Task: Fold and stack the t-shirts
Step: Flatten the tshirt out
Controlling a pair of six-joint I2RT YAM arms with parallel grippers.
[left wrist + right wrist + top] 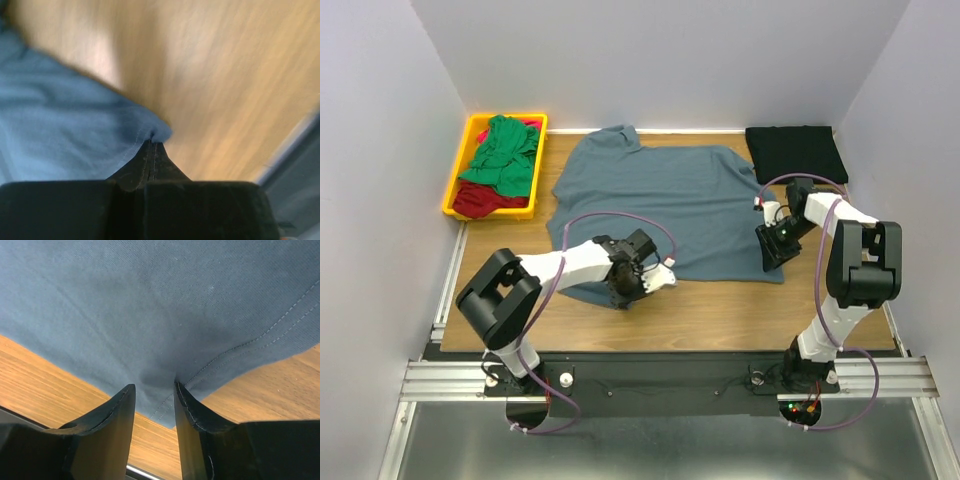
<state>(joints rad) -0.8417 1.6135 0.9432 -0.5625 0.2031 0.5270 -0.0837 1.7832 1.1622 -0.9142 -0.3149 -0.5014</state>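
Now I am working on the blue-grey shirt [670, 200], which is lying spread flat across the middle of the table [720, 320], collar away from me and bottom hem toward me. The black shirt [790, 152] is sitting folded at the far right corner. The green shirt [505, 150] and the red shirt [485, 200] are lying bunched in the yellow tray [456, 175] at the far left.

I am judging this cloth to be light, limp and not slippery. It is going to sag and drag rather than hold any shape, so I am taking it at the two hem corners, where the stitched edge gives a firmer bite. Both corners need lifting together, or the fold is going to skew.

My left gripper [152, 145] is pressed fully together, with the near-left corner of the shirt puckering at its tips. I am reading that as a pinch on the fabric. My right gripper [154, 390] is standing with its jaws apart, straddling the hem near the right corner. The cloth is dimpling between the tips, but it is not clamped.

The overhead view is giving me the whole layout and both arms at the hem, yet it is hiding how either pair of jaws stands. Only the wrist views are showing that. The left one is blurred, and neither is showing the other shirts.
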